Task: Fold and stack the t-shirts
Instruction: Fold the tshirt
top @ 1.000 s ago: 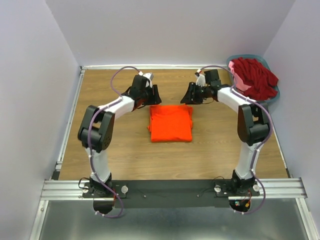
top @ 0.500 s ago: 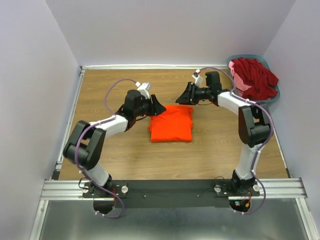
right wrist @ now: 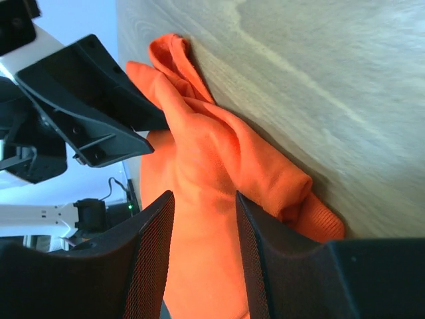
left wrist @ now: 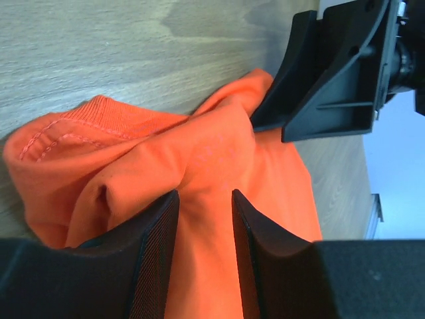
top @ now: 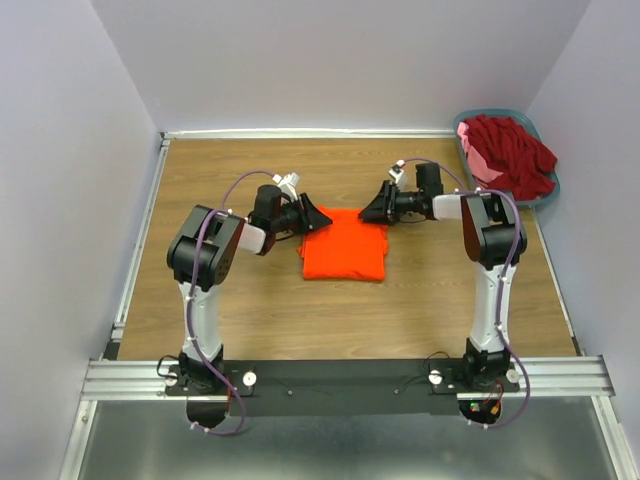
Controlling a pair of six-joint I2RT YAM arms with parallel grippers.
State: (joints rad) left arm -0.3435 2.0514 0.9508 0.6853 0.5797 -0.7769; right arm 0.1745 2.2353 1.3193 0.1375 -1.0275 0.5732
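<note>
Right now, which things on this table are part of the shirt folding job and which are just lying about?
Part of the job: orange shirt, folded mid-table; dark red shirt and pink shirt, heaped in the basket.
Just there: basket; table.

A bright orange t-shirt [top: 342,247], folded into a rectangle with its far edge bunched up, lies well left of the basket [top: 497,112], which holds a crumpled dark red t-shirt [top: 515,155] and a pink t-shirt [top: 480,165].
</note>
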